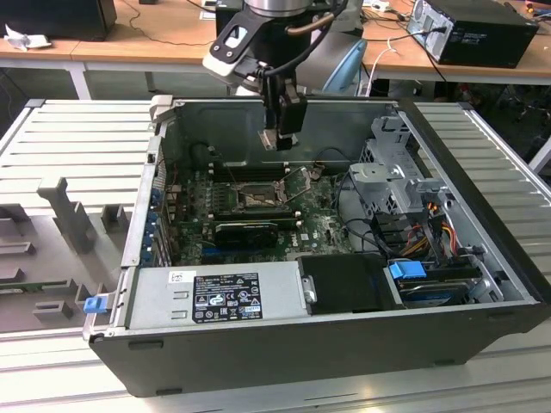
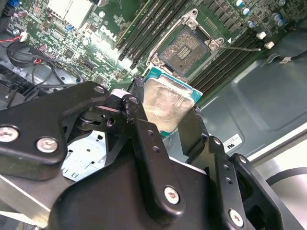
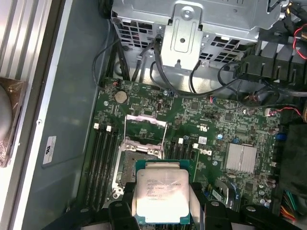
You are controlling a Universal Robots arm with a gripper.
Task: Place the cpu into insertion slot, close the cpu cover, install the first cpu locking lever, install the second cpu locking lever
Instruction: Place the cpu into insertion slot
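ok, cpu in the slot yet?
Out. The fingers hold the cpu above the board; the slot shows bare contacts.

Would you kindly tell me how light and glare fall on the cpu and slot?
Second wrist view: the cpu carries a pale smeared sheen on top. First wrist view: the cpu has a bright white glare on the lower part of its lid. Exterior view: the insertion slot sits dim in the shade of the case, below the gripper.

Place: a robotics lab or electronics workshop.
Bench: ribbed metal bench [image 1: 77, 129] carrying grey moulded fixtures [image 1: 73, 215].
Work piece: opened computer case [image 1: 258, 344], its motherboard [image 1: 323, 228] exposed.
Machine: robot arm [image 1: 250, 43] with pincer [image 1: 278, 139] above the case.
Background: wooden benches [image 1: 164, 39] with another computer tower [image 1: 482, 30] and loose cables [image 1: 385, 47].
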